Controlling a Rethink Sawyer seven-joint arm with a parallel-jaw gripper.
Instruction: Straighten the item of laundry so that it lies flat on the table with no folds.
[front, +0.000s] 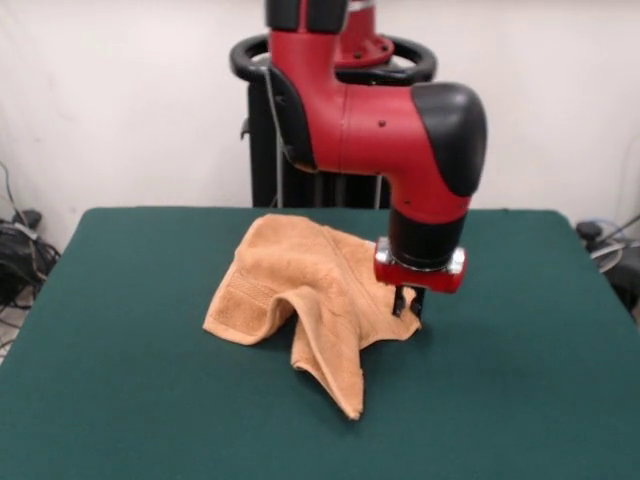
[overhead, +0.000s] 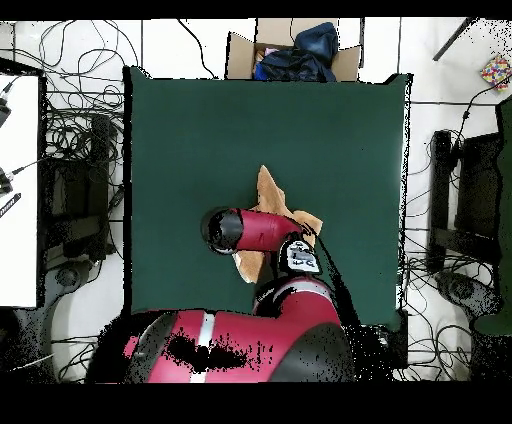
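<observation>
- Currently the towel (front: 300, 290) sits rumpled near the middle of the table (front: 130, 400), not flat.
- Front view: the cloth is bunched into a raised hump, with a rounded fold at the left and a long pointed flap hanging down toward the camera side, its tip resting on the green top.
- A ribbed border band shows along the left lower edge of the hump.
- Gripper (front: 408, 303) is low, at the towel's right edge, just above the table surface.
- Dark fingertips sit right against the cloth edge; it looks like they are pinching it, but I cannot tell for sure whether the jaws are clamped on the fabric or only touching it.
- The red wrist ring and black forearm section stand vertical directly above the fingertips.
- Overhead view: the arm covers most of the towel (overhead: 272, 200); only a tan point toward the top and a patch at the arm's right show, plus a small bit below the arm.
- Gripper itself is hidden under the arm in that view.
- A cardboard box (overhead: 240, 52) with dark blue cloth (overhead: 305, 50) in it sits off the table's top edge, on the floor.
- Cables run over the floor on both sides of the table.
</observation>
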